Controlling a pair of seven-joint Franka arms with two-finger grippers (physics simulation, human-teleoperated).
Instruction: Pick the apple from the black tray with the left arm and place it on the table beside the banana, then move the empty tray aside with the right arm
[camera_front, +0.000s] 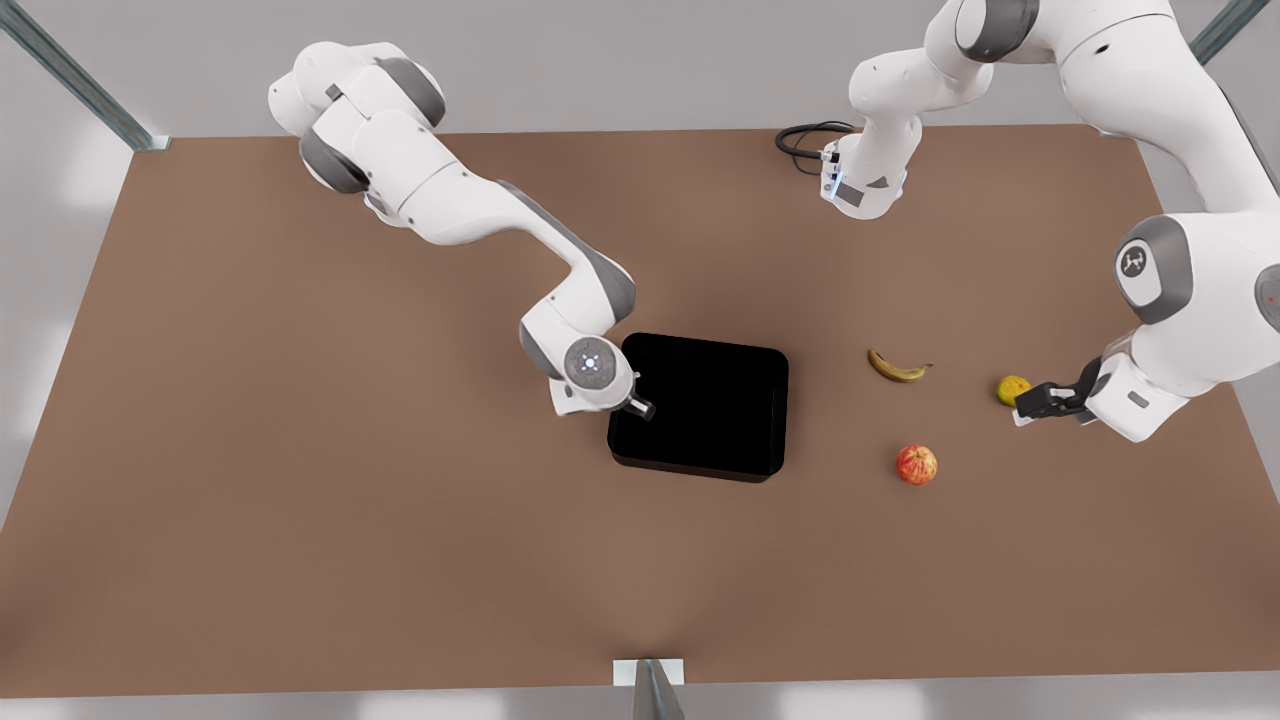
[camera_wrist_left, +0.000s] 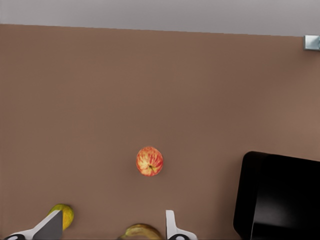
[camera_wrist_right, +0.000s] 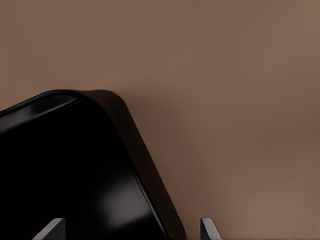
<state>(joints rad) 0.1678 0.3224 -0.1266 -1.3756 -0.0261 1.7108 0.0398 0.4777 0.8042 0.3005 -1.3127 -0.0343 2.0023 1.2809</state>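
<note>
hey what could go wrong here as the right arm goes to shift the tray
1. The right gripper sits open at the black tray's rim near a rounded corner; a shallow hold might slip or swing the tray.
2. A push toward the apple and banana could knock them.
3. The left gripper hovers by the yellow-green fruit.

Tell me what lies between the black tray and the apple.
Nothing: in the front view, only bare table separates the black tray from the apple. The left wrist view shows the same bare gap; the banana lies off that line.
</note>
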